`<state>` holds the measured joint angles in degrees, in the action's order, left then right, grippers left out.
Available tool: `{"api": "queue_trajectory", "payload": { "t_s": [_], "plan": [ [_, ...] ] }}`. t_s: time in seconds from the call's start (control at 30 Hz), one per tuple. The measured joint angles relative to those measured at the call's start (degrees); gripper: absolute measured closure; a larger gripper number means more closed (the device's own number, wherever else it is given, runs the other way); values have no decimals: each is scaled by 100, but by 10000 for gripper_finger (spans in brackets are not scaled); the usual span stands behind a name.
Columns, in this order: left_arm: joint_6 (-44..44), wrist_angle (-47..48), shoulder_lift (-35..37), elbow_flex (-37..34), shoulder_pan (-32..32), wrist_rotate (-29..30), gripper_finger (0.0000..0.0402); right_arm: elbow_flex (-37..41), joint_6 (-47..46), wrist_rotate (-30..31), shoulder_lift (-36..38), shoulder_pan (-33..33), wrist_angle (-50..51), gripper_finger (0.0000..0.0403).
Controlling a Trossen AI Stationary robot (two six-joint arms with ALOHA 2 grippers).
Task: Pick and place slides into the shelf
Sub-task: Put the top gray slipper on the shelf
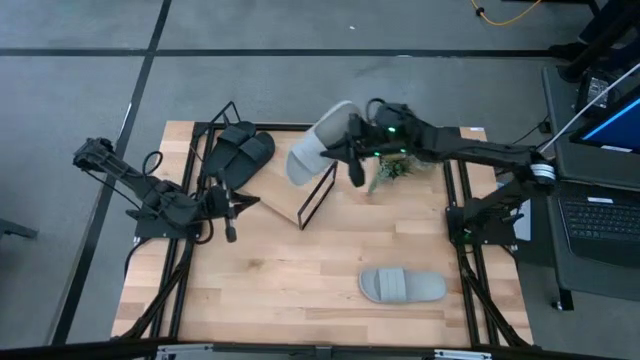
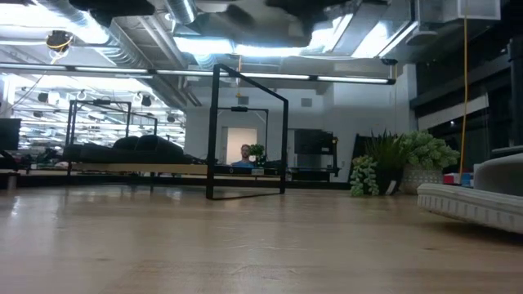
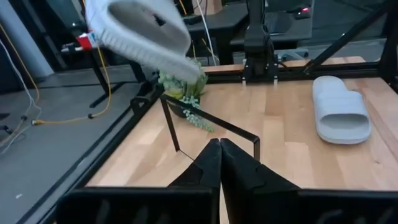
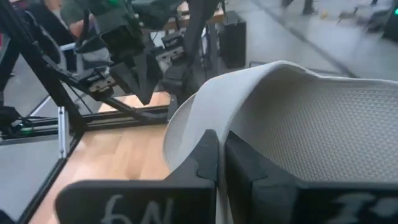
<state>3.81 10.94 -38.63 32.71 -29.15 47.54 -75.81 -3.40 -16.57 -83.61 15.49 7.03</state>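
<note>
Right gripper pinched on a grey slide, holding it in the air over the shelf's right end loop, far side of the table. Two black slides sit side by side on the shelf's left part. Second grey slide lies flat on the table, near right, well apart. Small plant just right of the held slide. Left gripper waits at table's left beside the shelf, fingers pressed together, nothing in them.
</note>
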Motion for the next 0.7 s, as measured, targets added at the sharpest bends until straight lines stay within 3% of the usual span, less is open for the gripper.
{"api": "queue_trajectory", "payload": {
  "t_s": [0.37,0.7],
  "plan": [
    [-103,139,21,2,0,-10,402,-1964,-235,-468,-1993,85,930,391],
    [-106,362,19,2,0,-23,402,-2240,-436,-470,-2893,80,978,391]
  ]
}}
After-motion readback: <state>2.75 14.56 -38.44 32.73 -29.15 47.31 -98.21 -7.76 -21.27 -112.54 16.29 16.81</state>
